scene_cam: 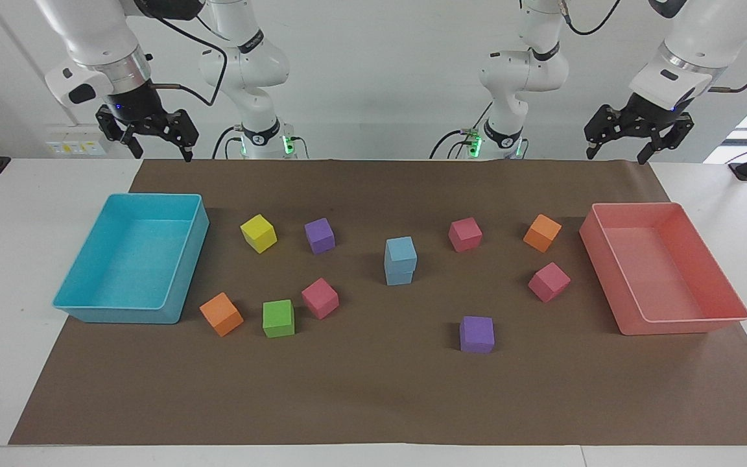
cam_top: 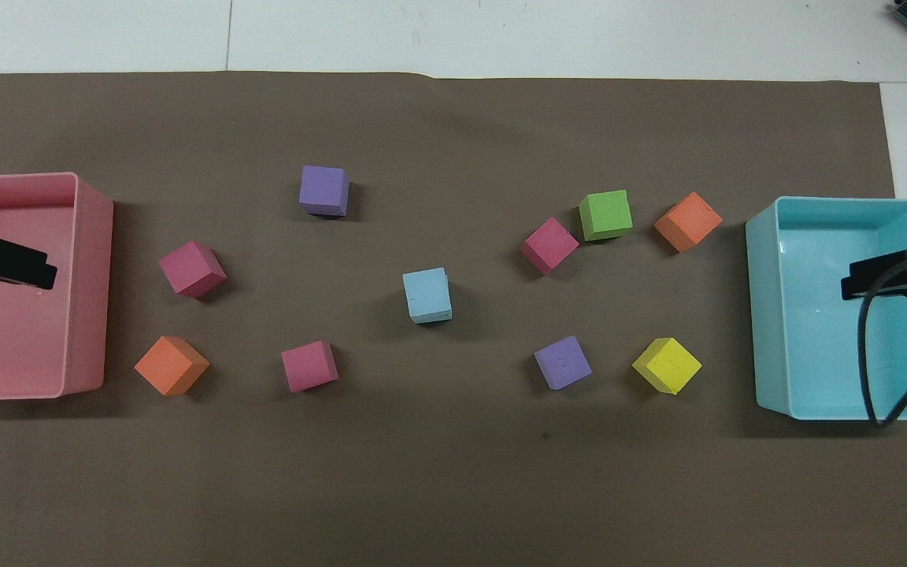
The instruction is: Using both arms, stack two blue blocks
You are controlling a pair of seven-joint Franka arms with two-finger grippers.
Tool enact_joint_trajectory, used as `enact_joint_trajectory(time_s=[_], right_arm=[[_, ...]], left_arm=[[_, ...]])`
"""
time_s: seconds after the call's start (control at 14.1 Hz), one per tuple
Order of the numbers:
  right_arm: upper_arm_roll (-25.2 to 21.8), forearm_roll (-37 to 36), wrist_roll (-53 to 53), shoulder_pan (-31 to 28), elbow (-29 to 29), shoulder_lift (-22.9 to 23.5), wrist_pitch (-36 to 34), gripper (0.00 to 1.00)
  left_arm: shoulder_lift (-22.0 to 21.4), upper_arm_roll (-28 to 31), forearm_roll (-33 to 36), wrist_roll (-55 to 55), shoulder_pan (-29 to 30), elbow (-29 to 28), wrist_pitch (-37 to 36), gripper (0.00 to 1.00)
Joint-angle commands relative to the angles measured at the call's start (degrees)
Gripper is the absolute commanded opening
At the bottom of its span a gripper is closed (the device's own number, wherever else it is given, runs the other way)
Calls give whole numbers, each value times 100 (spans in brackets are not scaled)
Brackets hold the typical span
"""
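Observation:
The two blue blocks stand stacked in the middle of the brown mat, the upper block [scene_cam: 401,250] squarely on the lower one [scene_cam: 399,275]. From overhead only the top blue block [cam_top: 427,295] shows. My right gripper [scene_cam: 160,154] hangs open and empty, high up near the cyan tray [scene_cam: 182,259]. My left gripper [scene_cam: 615,157] hangs open and empty at the same height, near the pink tray [scene_cam: 610,259]. Both are well away from the stack.
Loose cubes surround the stack: yellow [scene_cam: 259,233], two purple [scene_cam: 320,235] [scene_cam: 476,334], three pink [scene_cam: 465,234] [scene_cam: 549,281] [scene_cam: 320,298], two orange [scene_cam: 542,232] [scene_cam: 221,314] and green [scene_cam: 278,318]. Both trays hold nothing.

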Motion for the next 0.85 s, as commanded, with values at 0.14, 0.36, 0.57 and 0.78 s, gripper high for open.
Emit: enact_joint_trajectory(time_s=[0.14, 0.36, 0.57, 0.78], right_arm=[[11, 12, -78, -6, 10, -38, -61, 100], [20, -199, -87, 3, 1, -47, -35, 100], [20, -172, -78, 3, -8, -47, -44, 100], [20, -181, -78, 3, -8, -47, -35, 100]], left_arm=[[-111, 13, -63, 31, -14, -143, 79, 100], [-111, 13, -63, 31, -14, -143, 70, 100], [-111, 13, -63, 31, -14, -143, 61, 100], [-111, 13, -63, 31, -14, -143, 61, 100]])
